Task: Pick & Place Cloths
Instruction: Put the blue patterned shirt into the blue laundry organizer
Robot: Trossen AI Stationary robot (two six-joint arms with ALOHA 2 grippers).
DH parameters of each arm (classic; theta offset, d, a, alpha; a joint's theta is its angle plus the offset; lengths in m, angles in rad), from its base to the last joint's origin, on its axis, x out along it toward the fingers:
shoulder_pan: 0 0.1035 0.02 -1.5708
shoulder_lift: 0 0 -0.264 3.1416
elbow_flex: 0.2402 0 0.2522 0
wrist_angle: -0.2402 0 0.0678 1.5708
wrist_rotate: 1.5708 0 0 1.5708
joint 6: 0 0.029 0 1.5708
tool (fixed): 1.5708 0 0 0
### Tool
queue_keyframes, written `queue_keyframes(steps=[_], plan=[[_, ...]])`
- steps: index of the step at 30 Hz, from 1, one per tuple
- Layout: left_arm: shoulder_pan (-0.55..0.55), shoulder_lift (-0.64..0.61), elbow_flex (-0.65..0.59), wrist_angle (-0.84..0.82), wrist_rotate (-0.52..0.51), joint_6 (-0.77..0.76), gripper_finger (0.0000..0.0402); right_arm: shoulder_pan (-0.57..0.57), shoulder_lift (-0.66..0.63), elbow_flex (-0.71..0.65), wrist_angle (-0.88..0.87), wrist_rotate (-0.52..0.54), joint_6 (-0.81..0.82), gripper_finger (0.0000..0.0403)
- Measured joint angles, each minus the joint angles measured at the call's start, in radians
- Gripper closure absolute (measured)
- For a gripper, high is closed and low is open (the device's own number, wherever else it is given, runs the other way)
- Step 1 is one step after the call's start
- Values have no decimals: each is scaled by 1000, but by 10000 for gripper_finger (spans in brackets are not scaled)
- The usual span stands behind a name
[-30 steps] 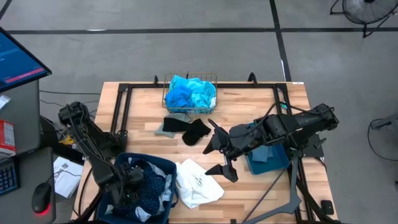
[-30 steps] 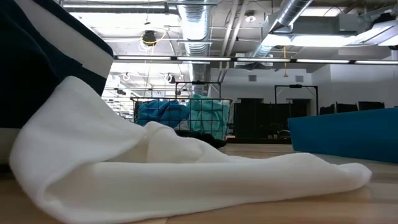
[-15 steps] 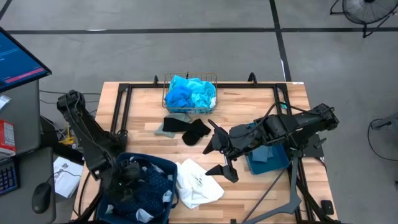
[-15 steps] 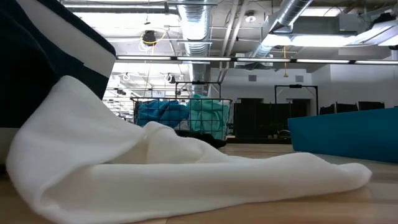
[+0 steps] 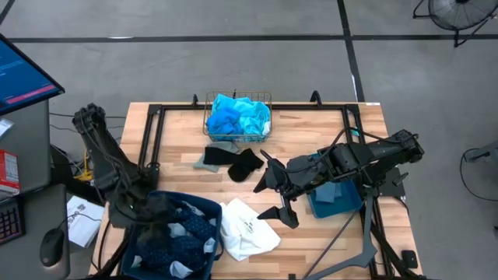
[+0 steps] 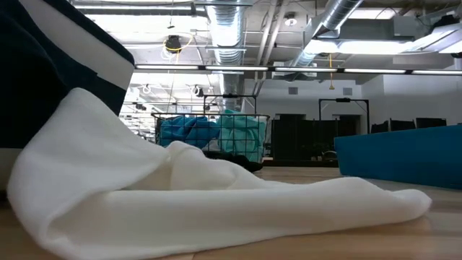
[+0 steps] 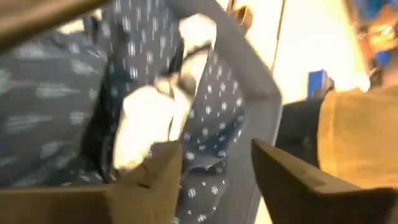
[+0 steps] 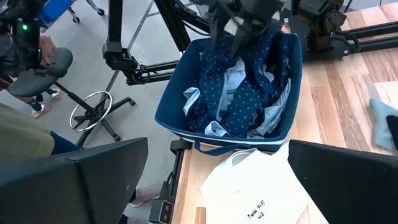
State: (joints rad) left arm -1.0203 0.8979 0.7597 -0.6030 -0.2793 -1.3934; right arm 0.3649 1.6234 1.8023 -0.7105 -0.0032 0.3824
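Note:
A dark teal bin [image 5: 208, 204] at the table's near left holds a navy dotted cloth [image 8: 239, 99] mixed with pale grey-blue cloth [image 8: 233, 78]. My left gripper [image 7: 214, 148] hovers over the bin's far left part, open, with nothing between its fingers; the right wrist view shows my left gripper [image 8: 239, 31] above the pile. A white cloth [image 5: 245, 229] lies flat on the table beside the bin. Black [image 5: 245, 163] and grey [image 5: 210, 158] cloths lie mid-table. My right gripper [image 5: 266, 185] hangs open above the table's middle.
A gold wire basket [image 5: 237, 117] with turquoise and bright blue cloths stands at the far edge. A second teal bin [image 5: 334, 198] with a grey-blue cloth sits under my right arm. Black frame rails [image 5: 152, 136] run along the table's sides.
My left gripper has risen out of the near-left bin, tipping its fingers up from pointing steeply down. The navy dotted cloth stays in the bin and shows more fully. My right arm has kept still.

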Motion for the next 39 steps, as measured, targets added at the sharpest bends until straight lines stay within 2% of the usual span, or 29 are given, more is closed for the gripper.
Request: queue_keyframes(steps=[4, 8, 10, 14, 16, 21, 24, 27, 32, 39], plan=[[0, -53, 0, 1, -84, 49, 289, 0, 0, 0, 0, 0, 0, 23], [-10, -65, 1, 58, -74, 85, 372, 0, 0, 0, 0, 0, 1, 23], [-15, -65, 1, 59, -72, 86, 392, 0, 0, 0, 0, 0, 7, 23], [5, -93, 1, 51, -89, 124, 400, 0, 0, 0, 0, 0, 8, 23], [23, -119, 15, 4, -138, 137, 401, -1, 0, 0, 0, 0, 8, 23], [57, -159, 88, -319, -239, 133, 401, -1, 0, 0, 0, 0, 11, 23], [95, -155, 108, -572, -244, 59, 401, -1, 0, 0, 0, 0, 13, 23], [123, -132, 108, -714, -245, -13, 401, -1, 0, 0, 0, 0, 37, 23], [140, -40, 108, -705, -244, -19, 401, 0, 0, 0, 0, 0, 45, 23], [92, 168, 108, -486, -195, -17, 401, 0, 0, 0, 0, 0, 45, 23]])
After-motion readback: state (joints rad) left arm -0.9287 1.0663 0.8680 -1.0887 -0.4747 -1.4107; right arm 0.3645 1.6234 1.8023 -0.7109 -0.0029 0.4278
